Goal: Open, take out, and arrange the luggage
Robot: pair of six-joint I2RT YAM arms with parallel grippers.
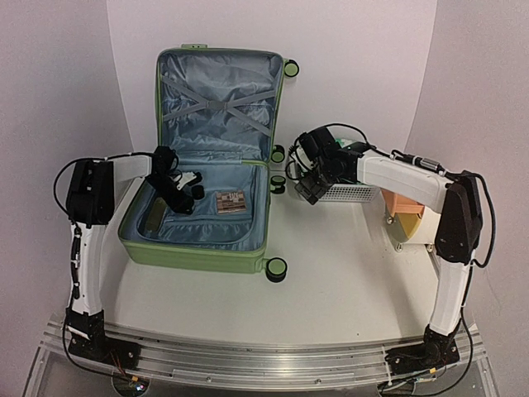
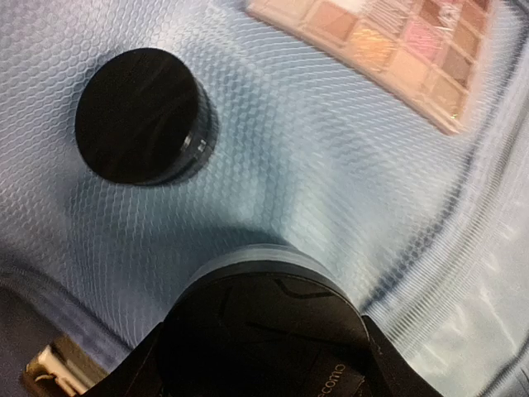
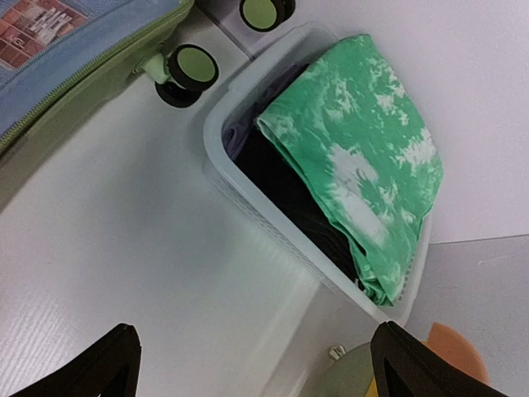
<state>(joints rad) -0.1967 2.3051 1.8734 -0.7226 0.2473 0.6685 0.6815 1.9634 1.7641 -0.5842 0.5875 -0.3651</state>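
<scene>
**Item 1, luggage (image 1: 198, 248).** You find the light-green suitcase lying open on the table (image 1: 331, 273), left of centre in the overhead view. Its lid is opened toward the top of the frame, with crossed straps on the grey-blue lining. The black wheels (image 3: 192, 68) with green hubs run along its right side.

**Item 2, left gripper (image 1: 183, 192).** You see it down inside the lower half of the luggage. In its wrist view the fingers (image 2: 140, 372) close against a round black case (image 2: 264, 322) at the bottom edge of the frame.

**Item 3, loose on the lining.** A second black pot (image 2: 140, 116) sits at upper left of the left wrist view, apart from the gripped case. An eyeshadow palette (image 2: 388, 41) lies at upper right, blurred.

**Item 4, right gripper (image 3: 260, 376).** Its jaws are spread wide and hold nothing. It hangs above the table just beside the white mesh basket (image 3: 219, 141).

**Item 5, basket contents.** A green-and-white cloth (image 3: 355, 141) lies over a dark cloth (image 3: 281, 182).

**Item 6, cream cylinder (image 1: 405, 222).** It has an orange face and stands to the right of the basket in the overhead view, partly behind the right arm.
</scene>
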